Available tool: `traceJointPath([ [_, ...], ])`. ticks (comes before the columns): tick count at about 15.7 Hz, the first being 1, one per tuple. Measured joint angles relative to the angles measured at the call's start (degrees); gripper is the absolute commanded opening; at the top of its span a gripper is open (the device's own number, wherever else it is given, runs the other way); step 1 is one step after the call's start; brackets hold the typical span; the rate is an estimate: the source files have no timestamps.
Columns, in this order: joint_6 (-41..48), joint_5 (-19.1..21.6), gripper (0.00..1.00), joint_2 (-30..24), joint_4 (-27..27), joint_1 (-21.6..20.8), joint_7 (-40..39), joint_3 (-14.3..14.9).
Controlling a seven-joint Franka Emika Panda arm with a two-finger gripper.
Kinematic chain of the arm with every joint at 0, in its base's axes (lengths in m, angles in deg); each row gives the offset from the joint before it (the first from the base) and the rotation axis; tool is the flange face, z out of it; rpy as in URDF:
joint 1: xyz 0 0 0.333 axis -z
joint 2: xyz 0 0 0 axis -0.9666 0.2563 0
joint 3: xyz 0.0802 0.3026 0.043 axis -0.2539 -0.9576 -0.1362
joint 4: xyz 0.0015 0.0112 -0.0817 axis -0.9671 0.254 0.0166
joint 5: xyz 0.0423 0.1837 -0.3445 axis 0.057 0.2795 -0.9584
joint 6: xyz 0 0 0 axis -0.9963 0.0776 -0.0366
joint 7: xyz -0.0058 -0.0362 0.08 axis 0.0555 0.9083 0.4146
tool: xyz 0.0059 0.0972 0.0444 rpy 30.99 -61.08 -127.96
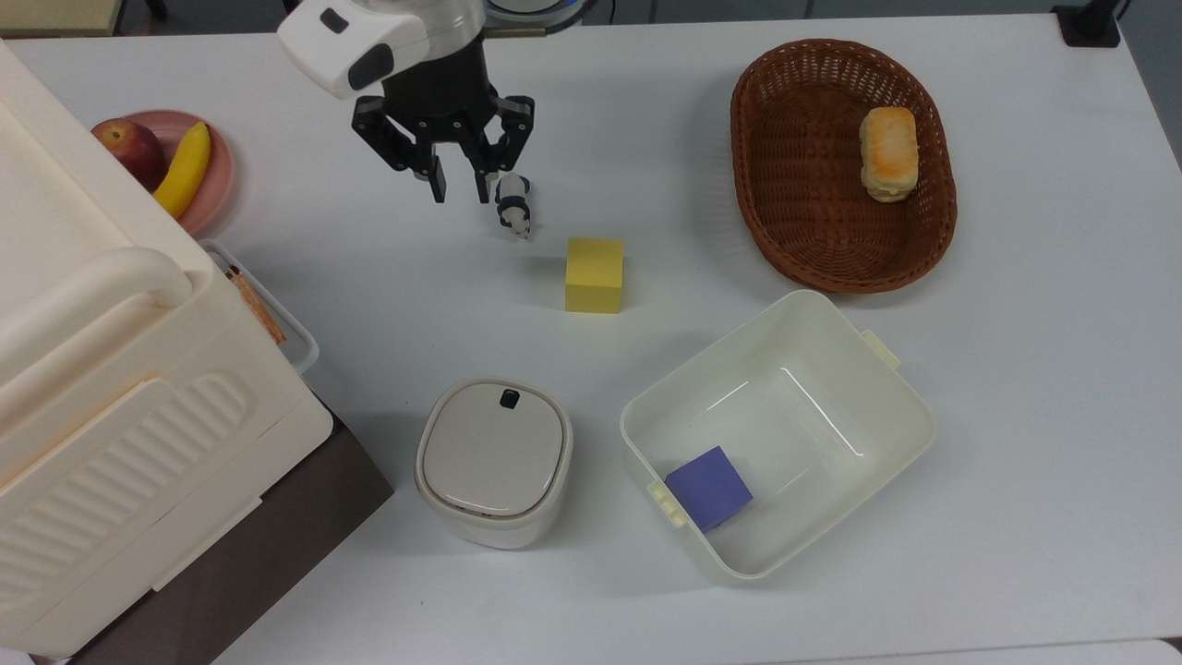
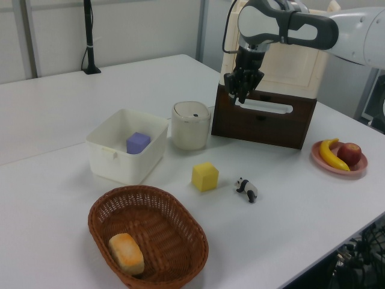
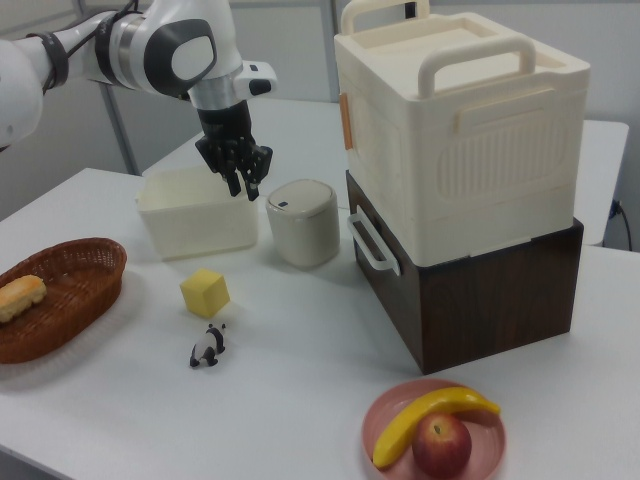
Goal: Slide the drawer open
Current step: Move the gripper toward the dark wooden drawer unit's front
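The pincer point(image 1: 458, 185) hung open over the tabletop point(image 1: 1016, 388) near its far edge, high above a toy panda point(image 1: 513, 205); the drawer's white handle point(image 1: 277, 319) sat well apart.

My pincer point(image 1: 457, 185) is matt black plastic under a glossy white shell. The drawer point(image 3: 395, 262) front is dark smooth wood with a white plastic handle (slightly shiny), below a ribbed cream plastic box point(image 3: 460, 130). The basket point(image 1: 842, 157) is rough brown wicker on the smooth white worktop point(image 1: 1016, 369).
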Motion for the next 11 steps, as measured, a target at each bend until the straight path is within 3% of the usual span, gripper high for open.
traceJointPath([
  [3,0.8,0.0,0.43,-0.4,0.0,0.5,-4.2,0.0],
  [9,2.4,-2.8,0.44,-0.4,0.9,1.9,-13.2,0.1],
  [11,2.4,-3.4,0.51,-0.2,1.2,3.0,-15.3,0.1],
])
